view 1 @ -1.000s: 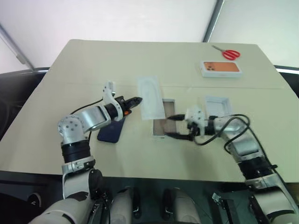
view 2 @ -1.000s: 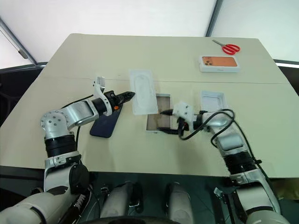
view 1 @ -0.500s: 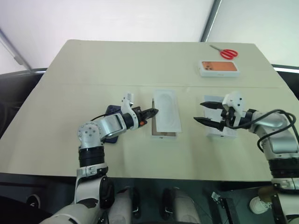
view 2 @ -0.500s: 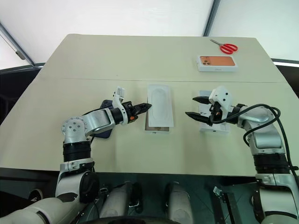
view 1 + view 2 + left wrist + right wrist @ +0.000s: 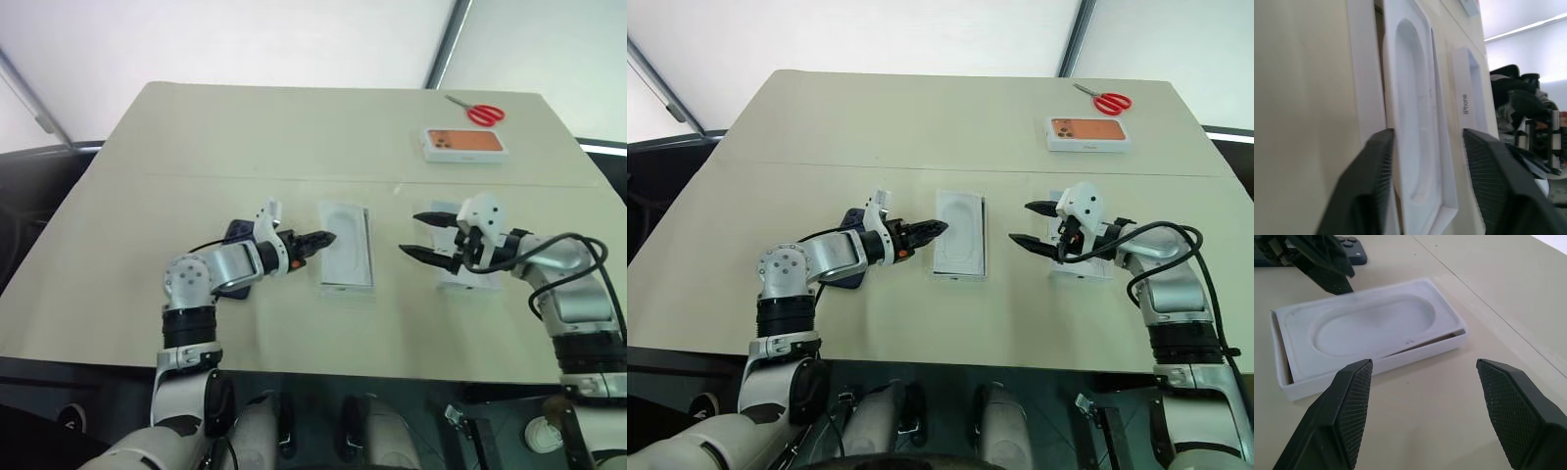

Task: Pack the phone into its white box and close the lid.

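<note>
On the beige rectangular counter [image 5: 294,137], the shallow white cardboard box [image 5: 959,274] is seen at the centre, its long axis running away from the robot. A thin white insert with a rounded recess [image 5: 960,241] is seated skewed in it, one edge riding over the tray wall, so the tan floor is covered. The all-white cardboard lid [image 5: 1080,270] is placed to the right of the box, apart from it, partly behind the right tool [image 5: 1032,223]. The dark navy-blue glossy phone [image 5: 848,217] is located to the left of the box, under the left forearm.

The left tool [image 5: 933,228] is held released, empty, just beside the left edge of the box. The right tool is likewise spread wide and empty, between box and lid.

The left arm is judged nearer to the phone.
</note>
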Controlling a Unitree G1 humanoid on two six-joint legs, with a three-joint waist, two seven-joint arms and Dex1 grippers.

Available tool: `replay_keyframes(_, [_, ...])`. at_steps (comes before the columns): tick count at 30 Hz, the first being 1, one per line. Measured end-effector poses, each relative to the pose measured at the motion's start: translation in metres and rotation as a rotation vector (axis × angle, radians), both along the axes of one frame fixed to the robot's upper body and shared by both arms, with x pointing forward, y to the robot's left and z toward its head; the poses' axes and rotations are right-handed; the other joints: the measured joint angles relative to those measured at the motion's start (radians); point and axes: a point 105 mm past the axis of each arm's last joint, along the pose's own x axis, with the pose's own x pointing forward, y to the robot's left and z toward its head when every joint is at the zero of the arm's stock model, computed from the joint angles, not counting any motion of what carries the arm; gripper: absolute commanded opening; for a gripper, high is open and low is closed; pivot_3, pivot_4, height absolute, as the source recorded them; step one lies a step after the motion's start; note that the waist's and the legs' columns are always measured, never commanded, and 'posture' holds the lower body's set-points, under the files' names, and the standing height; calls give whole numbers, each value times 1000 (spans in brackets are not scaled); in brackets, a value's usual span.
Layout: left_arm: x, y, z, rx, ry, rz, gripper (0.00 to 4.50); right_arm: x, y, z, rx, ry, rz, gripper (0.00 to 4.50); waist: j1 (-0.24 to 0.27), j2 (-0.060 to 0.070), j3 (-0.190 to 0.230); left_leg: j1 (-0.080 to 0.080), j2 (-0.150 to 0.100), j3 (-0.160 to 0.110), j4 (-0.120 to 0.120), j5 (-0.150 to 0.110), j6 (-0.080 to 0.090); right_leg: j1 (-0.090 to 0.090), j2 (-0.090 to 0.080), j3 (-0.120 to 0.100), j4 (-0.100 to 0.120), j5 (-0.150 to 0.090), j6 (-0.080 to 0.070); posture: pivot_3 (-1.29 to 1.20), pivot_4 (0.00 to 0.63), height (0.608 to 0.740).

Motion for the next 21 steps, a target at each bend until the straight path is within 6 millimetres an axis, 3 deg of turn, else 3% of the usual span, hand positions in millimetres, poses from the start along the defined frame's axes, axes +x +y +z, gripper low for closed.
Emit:
replay_keyframes(5, [3, 0, 2, 52, -36, -4, 3938, 1, 2, -1, 0, -1, 0, 3568, -1, 0, 0, 0, 0, 0, 0, 0, 0, 0, 0, 0, 0, 0, 0, 0, 150, 738])
replay_keyframes(9, [8, 16, 3, 94, -62, 33, 3938, 2, 5, -1, 12, -5, -3, 3568, -4, 0, 0, 0, 0, 0, 0, 0, 0, 0, 0, 0, 0, 0, 0, 0, 150, 738])
replay_keyframes(15, [13, 33, 23, 115, -185, 77, 3938, 20, 38, 16, 96, -74, -1, 3568, -8, 0, 0, 0, 0, 0, 0, 0, 0, -1, 0, 0, 0, 0, 0, 0, 150, 738])
replay_keyframes(18, [20, 47, 29, 166, -247, 136, 3980, 29, 57, 12, 97, -80, -1, 2651, -9, 0, 0, 0, 0, 0, -1, 0, 0, -1, 0, 0, 0, 0, 0, 0, 150, 738])
replay_keyframes(21, [28, 64, 30, 221, -293, 205, 3980, 39, 70, 3, 63, -92, -25, 1093, -8, 0, 0, 0, 0, 1, -1, 0, 0, -1, 0, 0, 0, 0, 0, 0, 150, 738])
